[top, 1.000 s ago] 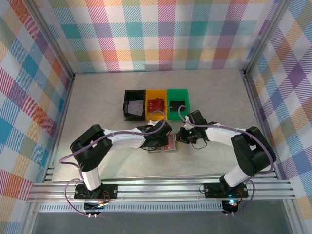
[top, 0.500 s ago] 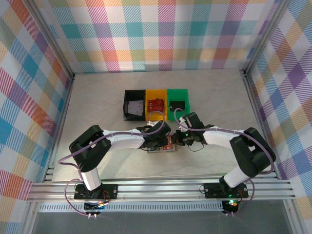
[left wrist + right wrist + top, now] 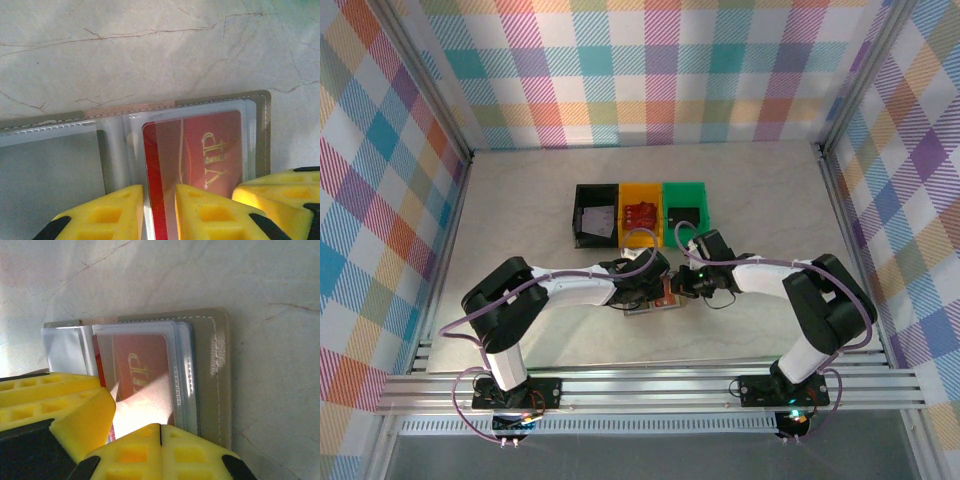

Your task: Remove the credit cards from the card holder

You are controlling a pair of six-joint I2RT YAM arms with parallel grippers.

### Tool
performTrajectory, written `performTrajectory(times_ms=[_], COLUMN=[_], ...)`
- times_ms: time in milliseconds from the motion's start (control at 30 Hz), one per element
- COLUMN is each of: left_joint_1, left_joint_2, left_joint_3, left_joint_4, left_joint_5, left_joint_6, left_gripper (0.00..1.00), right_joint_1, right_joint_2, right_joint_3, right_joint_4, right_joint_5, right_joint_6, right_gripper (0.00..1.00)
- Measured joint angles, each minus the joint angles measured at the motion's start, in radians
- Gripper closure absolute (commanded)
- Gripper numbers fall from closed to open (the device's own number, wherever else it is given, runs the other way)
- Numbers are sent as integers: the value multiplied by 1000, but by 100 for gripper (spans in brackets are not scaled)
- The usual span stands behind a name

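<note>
Small flat grey bifold card holder (image 3: 263,135), spread open on a pale, brown-veined, marble-look tabletop (image 3: 520,220), near the table's middle and just in front of a row of glossy plastic boxes: black bin (image 3: 597,215), yellow bin (image 3: 641,213), green bin (image 3: 686,208). Matte grey outer skin, pale stitching along the rim, a tan strip at the fold. Inside, layered pockets of clear, shiny film.

Thin red plastic card (image 3: 200,150) with rounded corners, tucked in the pocket of the panel under both grippers. Gold swoosh and gold "VIP" lettering legible through the film.

Left gripper (image 3: 157,197): yellow pads with square recesses, black-backed, narrowly parted, set down astride the red card's long edge. Red strip showing in the gap, nothing pinched.

Right gripper (image 3: 160,437): same yellow pads, pressed flat together, tips at the red card's pocket. Whether film or card is caught between them, impossible to tell.
</note>
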Motion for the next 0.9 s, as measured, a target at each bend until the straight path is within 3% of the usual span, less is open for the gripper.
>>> performTrajectory(times_ms=[267,900], left_joint_1=[0,0], left_joint_2=[0,-36], left_joint_3=[-6,-48], left_joint_4=[12,59], left_joint_5=[-3,-26], left_joint_6=[-14,-25], left_gripper=[77,95], right_joint_1=[0,0], right_joint_2=[0,0], right_joint_3=[0,0], right_joint_4=[0,3], right_joint_5=[4,4], right_joint_6=[3,6], right_gripper=[100,100])
